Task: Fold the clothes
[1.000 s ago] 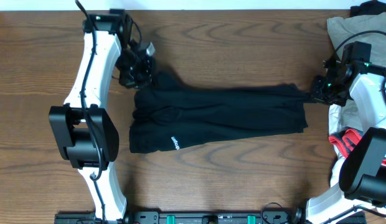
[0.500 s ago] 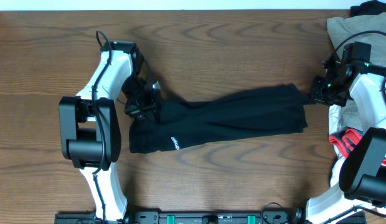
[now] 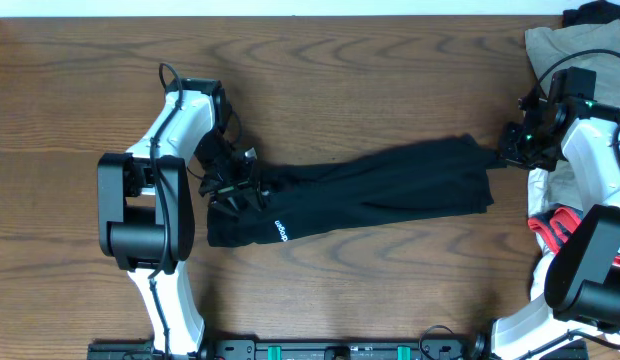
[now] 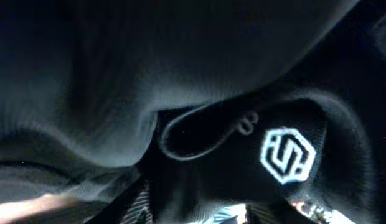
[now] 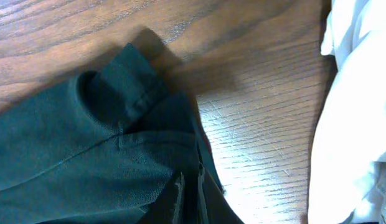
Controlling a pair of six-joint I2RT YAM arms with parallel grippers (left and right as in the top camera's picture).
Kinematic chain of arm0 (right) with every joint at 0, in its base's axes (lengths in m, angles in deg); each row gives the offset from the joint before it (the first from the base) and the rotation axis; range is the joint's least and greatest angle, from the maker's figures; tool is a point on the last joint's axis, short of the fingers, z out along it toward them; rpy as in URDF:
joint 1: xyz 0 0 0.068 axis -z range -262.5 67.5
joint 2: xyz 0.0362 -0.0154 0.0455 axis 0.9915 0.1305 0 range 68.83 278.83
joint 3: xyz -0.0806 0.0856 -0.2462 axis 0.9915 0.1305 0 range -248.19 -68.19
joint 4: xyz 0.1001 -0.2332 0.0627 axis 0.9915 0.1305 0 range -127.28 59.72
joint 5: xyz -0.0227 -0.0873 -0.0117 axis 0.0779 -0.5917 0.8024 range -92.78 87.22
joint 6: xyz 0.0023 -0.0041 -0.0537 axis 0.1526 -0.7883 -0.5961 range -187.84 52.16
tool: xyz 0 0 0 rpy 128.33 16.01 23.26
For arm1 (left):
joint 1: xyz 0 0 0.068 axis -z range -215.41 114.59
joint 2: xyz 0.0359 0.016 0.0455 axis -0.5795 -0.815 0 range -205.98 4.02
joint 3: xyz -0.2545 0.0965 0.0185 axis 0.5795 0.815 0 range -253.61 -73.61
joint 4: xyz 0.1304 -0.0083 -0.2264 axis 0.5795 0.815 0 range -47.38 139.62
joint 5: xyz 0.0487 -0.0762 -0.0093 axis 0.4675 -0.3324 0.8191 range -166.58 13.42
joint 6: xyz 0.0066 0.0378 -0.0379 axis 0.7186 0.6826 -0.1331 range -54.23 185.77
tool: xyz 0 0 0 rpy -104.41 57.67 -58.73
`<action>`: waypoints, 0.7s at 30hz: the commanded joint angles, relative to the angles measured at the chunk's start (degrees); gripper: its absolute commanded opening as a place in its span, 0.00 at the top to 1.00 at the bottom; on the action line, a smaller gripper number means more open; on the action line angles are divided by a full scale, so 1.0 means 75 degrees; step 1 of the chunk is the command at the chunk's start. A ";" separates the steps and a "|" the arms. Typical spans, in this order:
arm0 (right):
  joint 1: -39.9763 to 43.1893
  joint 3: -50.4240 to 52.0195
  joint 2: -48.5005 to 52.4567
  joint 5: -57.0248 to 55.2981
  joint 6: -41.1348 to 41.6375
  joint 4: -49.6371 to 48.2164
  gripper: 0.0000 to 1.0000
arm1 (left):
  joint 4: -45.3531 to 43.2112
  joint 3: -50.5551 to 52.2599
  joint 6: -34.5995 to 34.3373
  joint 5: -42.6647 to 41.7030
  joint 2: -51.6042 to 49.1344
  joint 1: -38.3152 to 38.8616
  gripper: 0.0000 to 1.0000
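The clothes [image 3: 380, 190], a long black garment, lie across the middle of the bench [image 3: 370, 80], stretched from 9 o'clock to 3 o'clock and rising slightly toward the 3 o'clock end. The left pincer [image 3: 233, 185] sits on the bunched 9 o'clock end. It is opening to let go of the fabric, though in the left wrist view black cloth fills the frame and hides the fingers. That view shows the white hexagon logo [image 4: 287, 155] at 4 o'clock and a thin cord loop [image 4: 199, 134] near the centre. The right pincer [image 3: 507, 155] is closed on the garment's corner at the 3 o'clock end, and fabric runs down between its fingers in the right wrist view. A beige garment [image 3: 565, 45] lies at the bench's 2 o'clock corner. A red-and-white item [image 3: 550, 225] lies at 4 o'clock beside the right arm.
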 commanded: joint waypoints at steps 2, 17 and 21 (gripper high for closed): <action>0.0044 -0.0006 0.0009 -0.0079 -0.0093 0.0000 0.92 | 0.0096 0.0085 0.0052 0.0064 -0.0090 -0.0003 0.51; 0.0044 -0.0006 0.0009 -0.0082 -0.0093 -0.0038 0.90 | -0.1137 0.0058 0.0283 0.0070 0.1288 -0.0003 0.86; 0.0044 -0.0006 0.0009 -0.0079 -0.0090 -0.0032 0.90 | -0.2366 0.0061 0.0283 0.0073 0.2186 0.0032 0.86</action>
